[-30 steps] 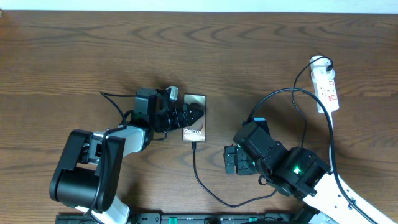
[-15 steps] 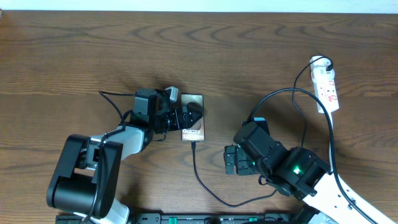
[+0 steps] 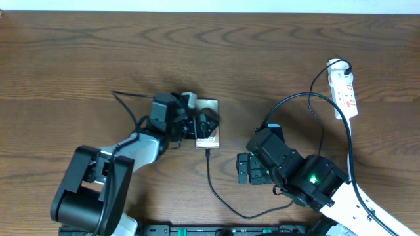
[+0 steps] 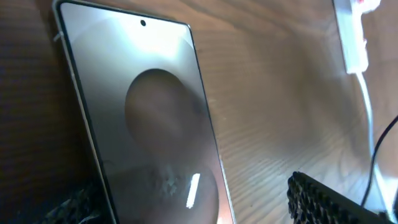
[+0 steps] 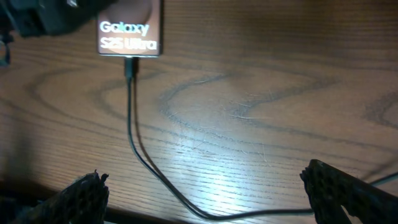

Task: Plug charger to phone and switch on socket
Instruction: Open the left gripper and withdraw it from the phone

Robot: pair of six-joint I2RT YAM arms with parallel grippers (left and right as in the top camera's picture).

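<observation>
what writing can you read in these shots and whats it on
"Galaxy" above "S25 Ultra": white lettering on the phone, clear in the right wrist view.
Red markings on the socket: too small to read.
No other text is legible in any view.

Black left arm (image 3: pixel 92 183) and right arm (image 3: pixel 289 164), pale grey links; green light (image 3: pixel 313 177) glows on the right one; knurled black fingers (image 5: pixel 348 190).

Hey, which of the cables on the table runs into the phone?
The thin black charger cable, whose plug tip meets the phone's bottom edge. The thick white cord only leads from the power strip at the far right.
</observation>
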